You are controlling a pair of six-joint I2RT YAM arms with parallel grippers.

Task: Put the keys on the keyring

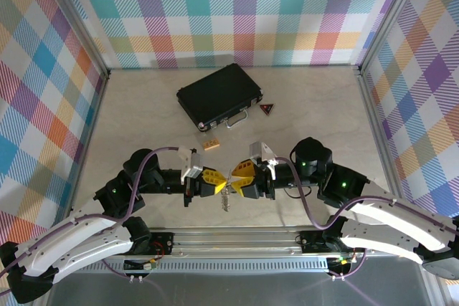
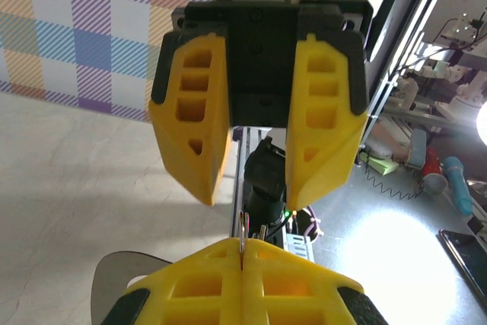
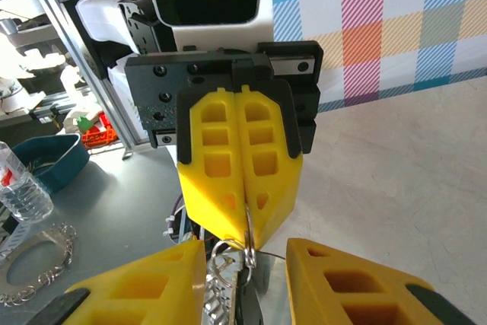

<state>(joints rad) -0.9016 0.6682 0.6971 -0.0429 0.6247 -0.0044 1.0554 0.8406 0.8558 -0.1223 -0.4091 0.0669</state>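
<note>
Near edge of the table [image 1: 143,127], dead centre | left gripper [image 3: 245,222] pinched tight on the thin loop of the keys [image 3: 221,294], bunch dangling at 6 o'clock under its tips | right gripper [image 2: 251,199] facing it from 3 o'clock, jaws apart | black case [image 1: 219,94] way up at 12 o'clock

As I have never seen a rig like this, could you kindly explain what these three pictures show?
Two robot arms, left and right, sit at a table's near edge. One picture looks down from above; the others come from a camera on each wrist. The left pincer is shut on a thin metal ring, with the keys hanging below. The right pincer faces it, open. On the table lie a black case, a small tan block and a small dark triangle.
</note>
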